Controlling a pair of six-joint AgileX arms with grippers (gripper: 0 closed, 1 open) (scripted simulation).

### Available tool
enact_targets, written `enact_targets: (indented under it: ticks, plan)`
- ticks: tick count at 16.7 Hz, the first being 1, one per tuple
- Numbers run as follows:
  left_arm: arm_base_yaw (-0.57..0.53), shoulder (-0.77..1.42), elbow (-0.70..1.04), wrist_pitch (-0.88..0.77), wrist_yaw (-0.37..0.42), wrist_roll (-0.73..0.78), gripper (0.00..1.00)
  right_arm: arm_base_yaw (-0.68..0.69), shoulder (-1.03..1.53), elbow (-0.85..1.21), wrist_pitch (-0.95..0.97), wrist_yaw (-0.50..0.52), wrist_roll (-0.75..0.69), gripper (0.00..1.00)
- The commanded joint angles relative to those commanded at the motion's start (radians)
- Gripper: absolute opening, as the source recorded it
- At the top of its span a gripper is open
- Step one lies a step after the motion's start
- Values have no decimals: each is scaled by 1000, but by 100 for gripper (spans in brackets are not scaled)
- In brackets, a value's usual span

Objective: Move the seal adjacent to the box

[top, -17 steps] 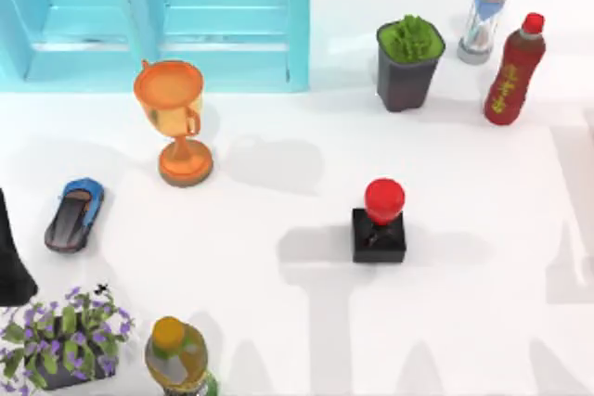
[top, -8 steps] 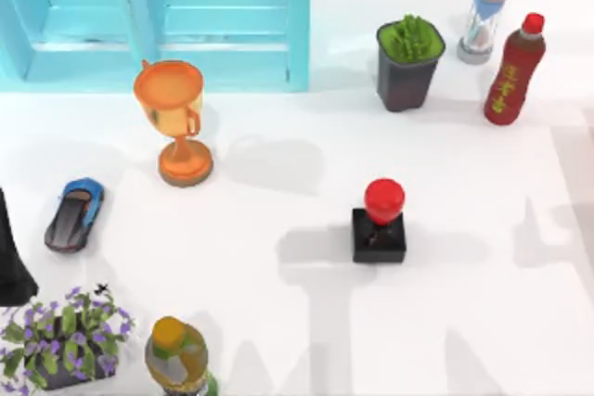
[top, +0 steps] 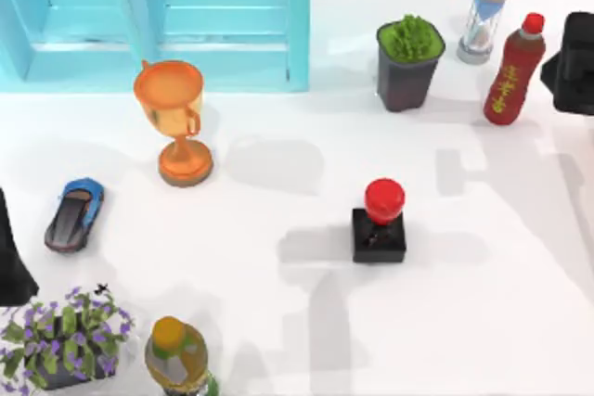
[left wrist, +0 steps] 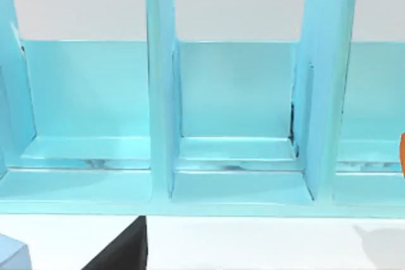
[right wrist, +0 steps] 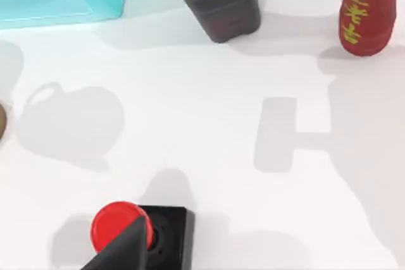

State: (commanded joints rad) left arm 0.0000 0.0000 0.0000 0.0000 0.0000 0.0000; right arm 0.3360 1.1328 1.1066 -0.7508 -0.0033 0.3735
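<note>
The seal (top: 380,220), a black cube base with a glossy red knob, stands upright right of the table's middle. It also shows in the right wrist view as the seal (right wrist: 142,232), with a dark part of my right gripper (right wrist: 120,254) just in front of it. The box (top: 186,16), cyan with open compartments, sits at the back left, well apart from the seal; the left wrist view faces the box (left wrist: 234,105) close up. My right arm (top: 571,71) hangs at the right edge, beside the red bottle. My left arm (top: 9,261) stays at the left edge.
An orange trophy (top: 174,118) stands in front of the box, between it and the seal. A toy car (top: 74,215) lies at the left. A green plant pot (top: 408,62), an hourglass (top: 487,16) and a red bottle (top: 510,71) line the back right. Purple flowers (top: 65,336) and an orange-capped bottle (top: 176,354) stand at the front left.
My right arm has come into the top view at the right edge near the red bottle, and its shadow has shifted across the table. The seal has not moved.
</note>
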Motion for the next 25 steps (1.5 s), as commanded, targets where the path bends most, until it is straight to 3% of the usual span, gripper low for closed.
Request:
enact_targets:
  ticks: [7, 12, 16, 25]
  plan:
    - [0, 0, 0, 0, 0, 0, 100, 179, 609, 558, -411, 2, 169, 100]
    - [0, 0, 0, 0, 0, 0, 100, 265, 913, 823, -620, 4, 248, 100]
    - [0, 0, 0, 0, 0, 0, 100, 291, 1010, 902, -687, 6, 272, 100]
    - [0, 0, 0, 0, 0, 0, 100, 288, 1013, 828, -611, 6, 269, 100]
